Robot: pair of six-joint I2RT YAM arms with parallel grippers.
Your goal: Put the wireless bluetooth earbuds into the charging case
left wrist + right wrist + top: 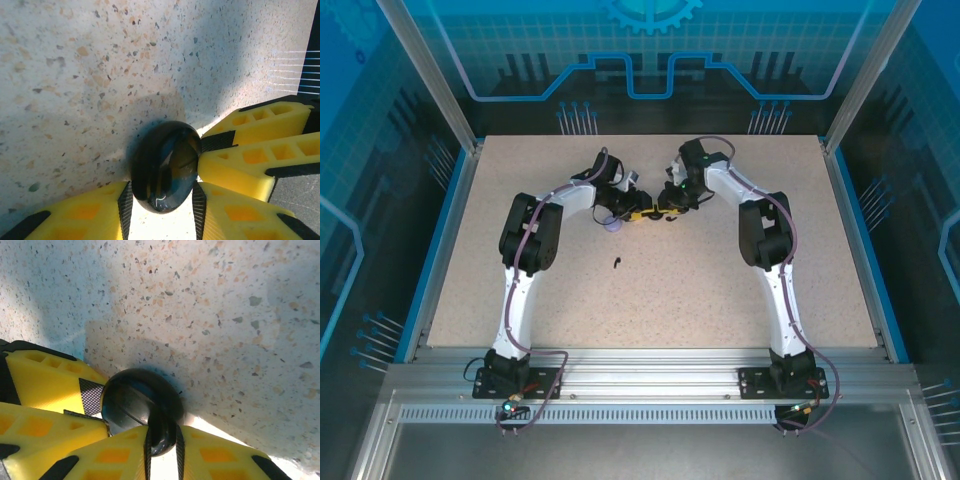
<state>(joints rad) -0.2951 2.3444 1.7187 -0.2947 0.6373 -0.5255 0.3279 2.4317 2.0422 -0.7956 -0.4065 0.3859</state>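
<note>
On the speckled table point(720, 290), the left gripper point(161, 192) is clamped on the sides of a black round charging case point(165, 155). The right gripper point(163, 440) pinches a thin part of it. One black earbud point(619, 263) lies loose toward the near edge, well apart from the case.

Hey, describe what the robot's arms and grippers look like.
The left arm and right arm have white links, black joints and purplish cables running along them. The left gripper and right gripper have yellow fingers with recessed pockets and black ribbed pads.
</note>
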